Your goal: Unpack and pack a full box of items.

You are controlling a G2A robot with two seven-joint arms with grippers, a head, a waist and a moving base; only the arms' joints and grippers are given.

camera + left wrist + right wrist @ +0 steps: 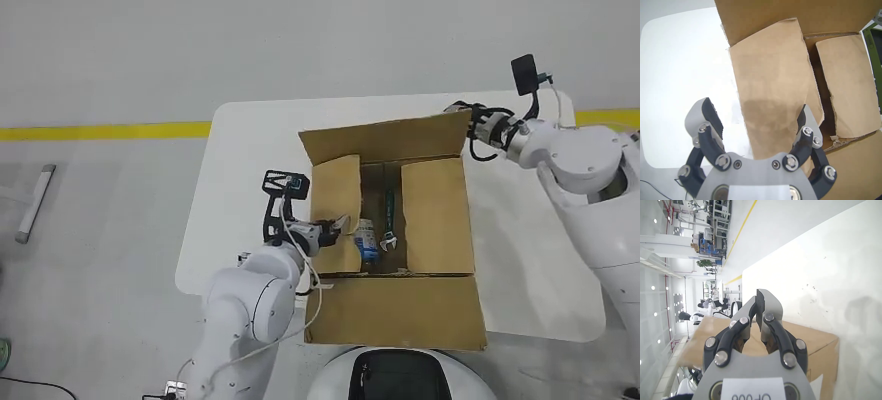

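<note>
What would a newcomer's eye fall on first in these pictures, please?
The open cardboard box in the middle of the white table draws the eye, with a blue-labelled bottle and a tool showing in the gap between its inner flaps. The left gripper stands open over one inner flap, while the right gripper, shut, sits at the far flap's corner.

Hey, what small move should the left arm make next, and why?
Probably draw the left end effector back to the left, off the inner flap: its open fingers appear to sit above that flap with nothing between them, and the flap covers part of the box opening.
</note>
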